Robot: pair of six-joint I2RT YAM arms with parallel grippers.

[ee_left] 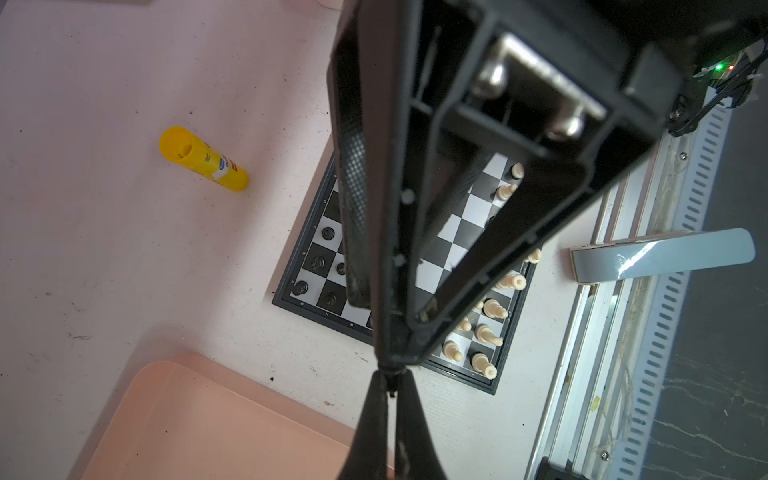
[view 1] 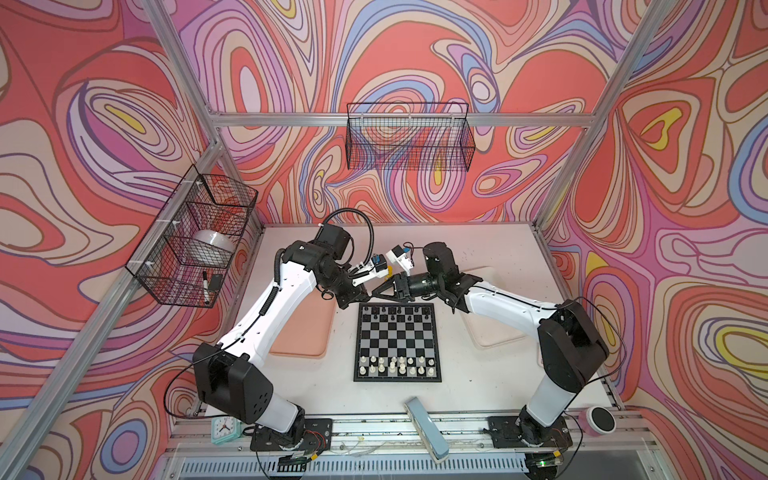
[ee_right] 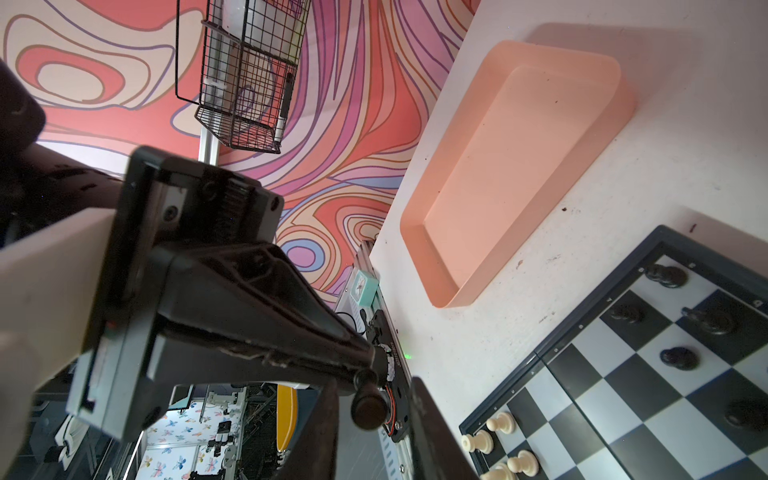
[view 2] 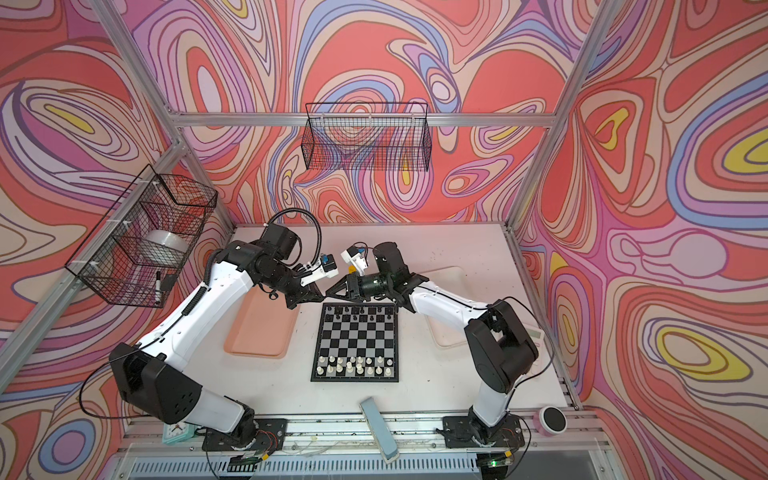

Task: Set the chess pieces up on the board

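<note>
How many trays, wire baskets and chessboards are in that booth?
Flat plastic trays: 2, pink tray and white tray
Black wire baskets: 2, left-wall basket and back-wall basket
Square black-and-grey chessboard: 1
Total: 5

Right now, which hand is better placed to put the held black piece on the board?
Left, probably. The left hand is shut on the black piece near the far corner of the board. The right hand only straddles it, fingers open.
</note>
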